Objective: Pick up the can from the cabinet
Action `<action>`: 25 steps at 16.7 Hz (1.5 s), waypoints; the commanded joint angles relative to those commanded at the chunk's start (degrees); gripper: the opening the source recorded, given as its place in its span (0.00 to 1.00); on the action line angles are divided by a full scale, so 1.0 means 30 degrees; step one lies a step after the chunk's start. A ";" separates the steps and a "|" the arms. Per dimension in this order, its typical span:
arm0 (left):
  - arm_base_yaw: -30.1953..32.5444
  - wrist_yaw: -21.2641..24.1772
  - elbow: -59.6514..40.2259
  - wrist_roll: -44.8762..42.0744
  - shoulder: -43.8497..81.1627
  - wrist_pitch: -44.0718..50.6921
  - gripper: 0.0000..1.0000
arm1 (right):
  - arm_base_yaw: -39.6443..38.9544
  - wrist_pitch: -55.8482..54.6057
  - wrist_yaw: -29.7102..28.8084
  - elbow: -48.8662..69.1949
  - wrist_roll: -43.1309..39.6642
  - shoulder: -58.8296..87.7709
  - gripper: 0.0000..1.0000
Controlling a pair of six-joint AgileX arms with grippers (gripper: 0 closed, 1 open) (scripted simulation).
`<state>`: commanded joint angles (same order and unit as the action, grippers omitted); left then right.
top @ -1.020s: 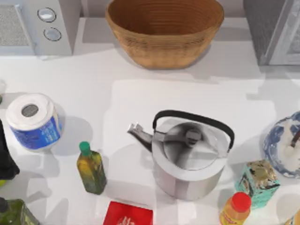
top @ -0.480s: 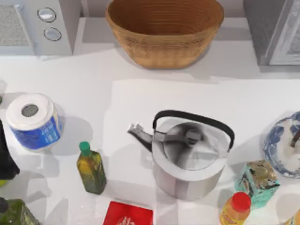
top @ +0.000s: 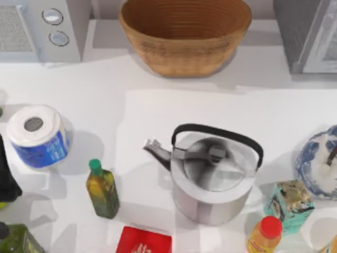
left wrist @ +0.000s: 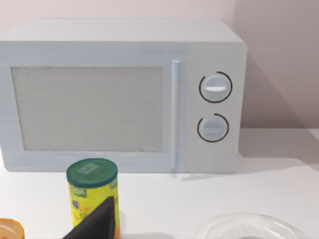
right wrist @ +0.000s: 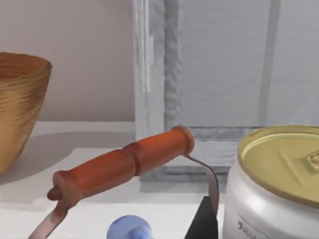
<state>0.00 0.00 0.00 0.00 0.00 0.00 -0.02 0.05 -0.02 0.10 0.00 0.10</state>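
A silver can [right wrist: 269,199] with a gold lid stands close to the right wrist camera, in front of the grey cabinet [right wrist: 224,64]. One dark finger [right wrist: 203,219] of my right gripper shows right beside the can; whether it grips the can I cannot tell. The cabinet [top: 310,31] is at the far right of the table in the top view. My left arm [top: 6,174] sits at the table's left edge, and one of its dark fingers [left wrist: 94,224] shows in front of a yellow-green tin [left wrist: 92,196].
A microwave [top: 45,29] stands far left and a wicker basket [top: 184,34] far middle. A steel kettle [top: 213,176], oil bottle [top: 102,190], paper roll [top: 36,136], teal box [top: 289,204], orange bottle [top: 263,236] and blue-white pot [top: 316,163] crowd the front. A red handle [right wrist: 124,162] lies near the can.
Shadows on the right side of the table have shrunk and shifted slightly. No object on the table has moved.
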 joint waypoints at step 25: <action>0.0000 0.0000 0.0000 0.0000 0.0000 0.0000 1.00 | 1.2349 -1.8901 2.2012 0.9743 -0.1675 2.9634 0.00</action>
<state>0.00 0.00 0.00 0.00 0.00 0.00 37.03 -56.66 66.02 29.33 -5.02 89.00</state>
